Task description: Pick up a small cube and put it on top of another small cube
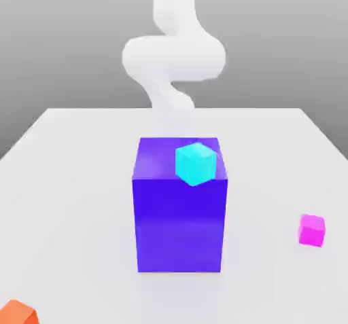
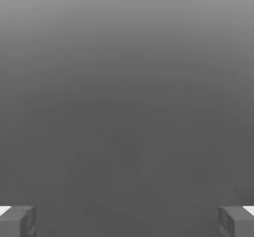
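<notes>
A small cyan cube point(image 1: 196, 163) rests on top of a large purple block point(image 1: 180, 214) in the middle of the white table point(image 1: 68, 180). A small magenta cube point(image 1: 312, 230) lies on the table toward the exterior view's right. At the front corner on the exterior view's left an orange cube point(image 1: 17, 314) is cut off by the frame edge. My white arm point(image 1: 173, 54) rises behind the purple block. In the hand view my gripper point(image 2: 127, 221) is open, its grey fingertips point(image 2: 17, 221) far apart, with nothing between them and plain grey beyond.
The purple block stands tall at the table's centre, in front of the arm. The table's far edge runs just behind the arm's base.
</notes>
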`<state>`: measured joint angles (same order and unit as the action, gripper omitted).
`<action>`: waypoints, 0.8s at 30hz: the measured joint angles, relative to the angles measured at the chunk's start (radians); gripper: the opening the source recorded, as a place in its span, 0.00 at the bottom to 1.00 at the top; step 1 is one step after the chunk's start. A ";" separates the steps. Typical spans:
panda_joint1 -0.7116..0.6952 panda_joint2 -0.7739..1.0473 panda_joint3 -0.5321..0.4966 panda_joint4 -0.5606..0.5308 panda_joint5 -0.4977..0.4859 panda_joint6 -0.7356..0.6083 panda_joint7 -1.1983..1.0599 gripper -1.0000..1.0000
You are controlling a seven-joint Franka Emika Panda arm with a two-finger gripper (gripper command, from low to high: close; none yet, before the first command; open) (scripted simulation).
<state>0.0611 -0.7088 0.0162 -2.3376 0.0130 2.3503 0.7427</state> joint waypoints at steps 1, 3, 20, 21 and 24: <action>0.026 0.039 0.008 -0.016 0.006 0.022 -0.025 0.50; 0.074 0.114 0.025 -0.047 0.016 0.063 -0.071 0.50; 0.437 0.732 0.236 -0.300 -0.042 0.402 -0.353 0.50; 0.456 0.770 0.241 -0.315 -0.066 0.421 -0.355 0.50; 0.506 0.882 0.213 -0.330 -0.145 0.491 -0.330 0.50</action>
<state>0.5668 0.1730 0.2296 -2.6672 -0.1325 2.8409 0.4127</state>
